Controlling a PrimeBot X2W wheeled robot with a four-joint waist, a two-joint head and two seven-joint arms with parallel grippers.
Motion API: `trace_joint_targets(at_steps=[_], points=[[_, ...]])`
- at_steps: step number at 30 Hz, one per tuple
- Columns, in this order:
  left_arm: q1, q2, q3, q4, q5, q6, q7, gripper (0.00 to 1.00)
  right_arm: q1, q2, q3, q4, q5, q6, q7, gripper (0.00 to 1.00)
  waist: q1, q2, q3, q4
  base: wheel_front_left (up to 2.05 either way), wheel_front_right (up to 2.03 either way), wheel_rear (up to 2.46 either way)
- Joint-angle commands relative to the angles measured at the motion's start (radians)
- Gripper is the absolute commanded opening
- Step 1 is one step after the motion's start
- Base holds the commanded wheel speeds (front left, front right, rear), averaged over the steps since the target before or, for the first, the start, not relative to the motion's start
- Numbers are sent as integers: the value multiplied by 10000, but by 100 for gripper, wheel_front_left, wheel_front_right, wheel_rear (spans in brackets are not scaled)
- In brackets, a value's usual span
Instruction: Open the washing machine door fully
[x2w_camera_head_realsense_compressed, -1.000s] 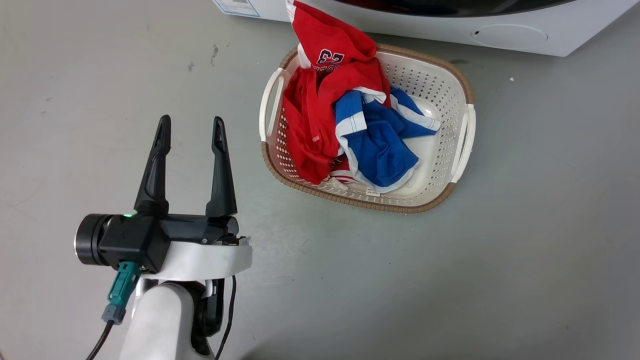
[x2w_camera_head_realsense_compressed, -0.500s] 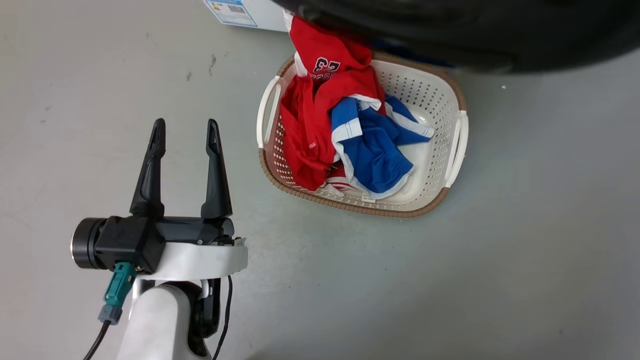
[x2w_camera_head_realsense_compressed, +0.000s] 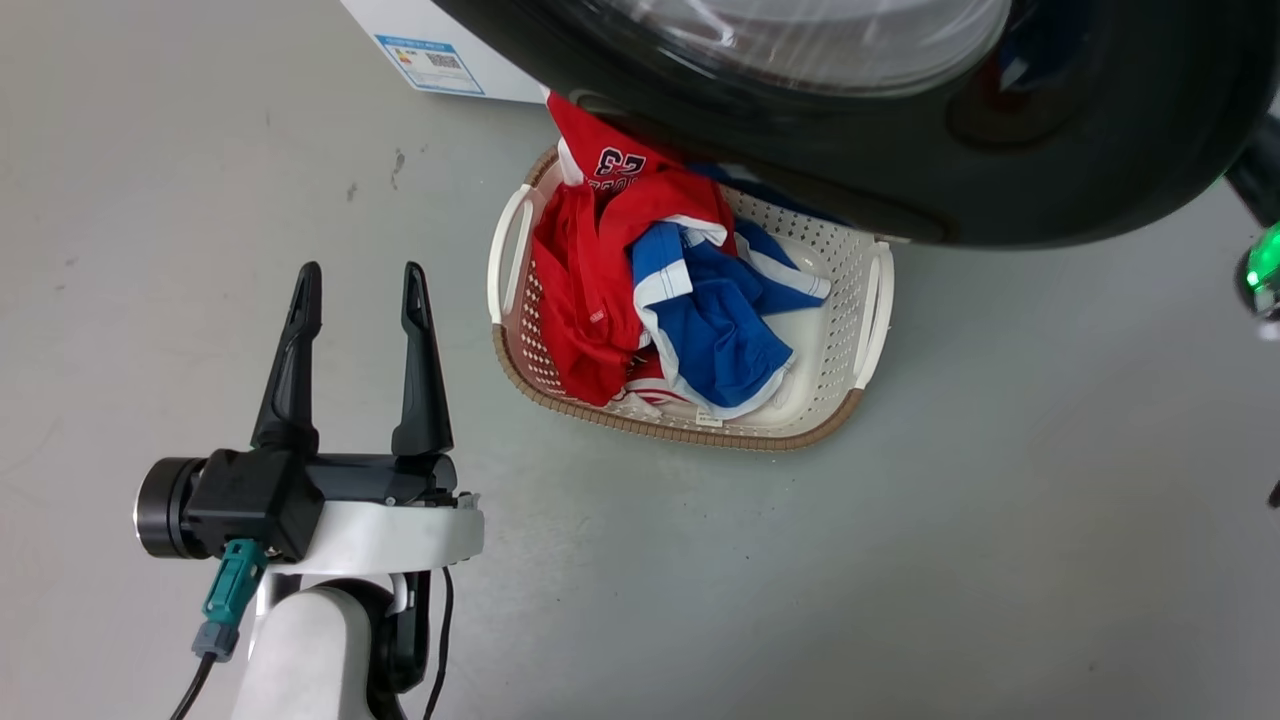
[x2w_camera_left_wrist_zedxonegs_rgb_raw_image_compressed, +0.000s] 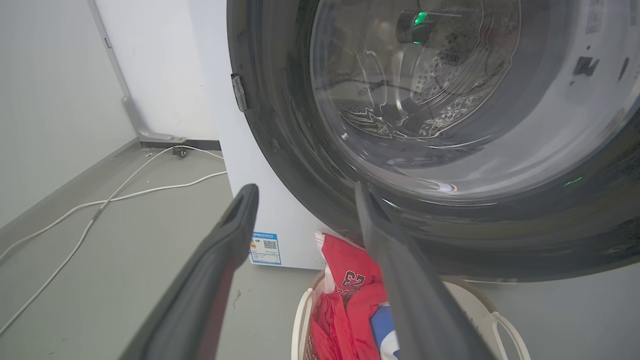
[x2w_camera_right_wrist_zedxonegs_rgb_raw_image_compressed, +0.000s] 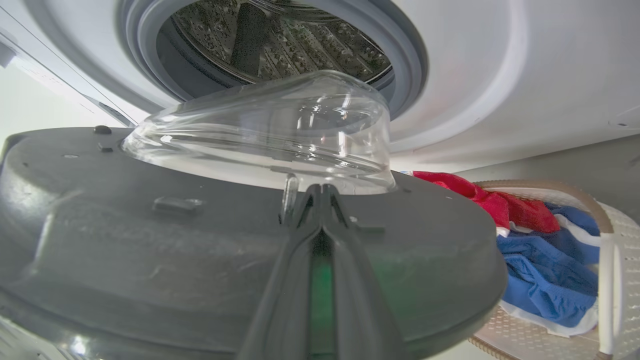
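The washing machine door (x2w_camera_head_realsense_compressed: 1100, 150), a glossy black disc with a clear glass bowl, stands swung out from the white washing machine (x2w_camera_head_realsense_compressed: 420, 25) and overhangs the basket's far side. In the right wrist view the door's grey inner face (x2w_camera_right_wrist_zedxonegs_rgb_raw_image_compressed: 150, 260) and glass bowl (x2w_camera_right_wrist_zedxonegs_rgb_raw_image_compressed: 280, 135) sit in front of the bare steel drum (x2w_camera_right_wrist_zedxonegs_rgb_raw_image_compressed: 280, 40). My right gripper (x2w_camera_right_wrist_zedxonegs_rgb_raw_image_compressed: 322, 189) is shut, its tips against that inner face beside the bowl. My left gripper (x2w_camera_head_realsense_compressed: 361, 275) hangs open over the floor, left of the basket, holding nothing; the left wrist view shows it (x2w_camera_left_wrist_zedxonegs_rgb_raw_image_compressed: 305, 189) facing the door's outer side (x2w_camera_left_wrist_zedxonegs_rgb_raw_image_compressed: 300, 150).
A white perforated laundry basket (x2w_camera_head_realsense_compressed: 870, 320) with red (x2w_camera_head_realsense_compressed: 590, 260) and blue (x2w_camera_head_realsense_compressed: 710, 330) clothes sits on the grey floor under the door. White cables (x2w_camera_left_wrist_zedxonegs_rgb_raw_image_compressed: 125, 190) run along the floor by the wall, left of the machine. A green light on my right arm (x2w_camera_head_realsense_compressed: 1262, 265) glows at the right edge.
The door has swung out from the machine and now spreads across the top of the head view, above the basket. The head camera has shifted. My left gripper stays open.
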Motion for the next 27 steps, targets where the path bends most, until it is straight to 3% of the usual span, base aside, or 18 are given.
trace_joint_targets(at_steps=[1,13,27], points=[[95,2,58,5,60,-25,-28,100,346,295,2,-357,202,29,-43,0,0,0,-107,-66,0,0,0],[284,2,29,56,86,-18,-28,100,2681,1397,142,-2464,528,69,-256,0,0,0,-574,32,0,0,0],[648,2,99,157,133,39,-28,100,4948,2799,854,-3526,504,69,-276,0,0,0,-1286,91,0,0,0]])
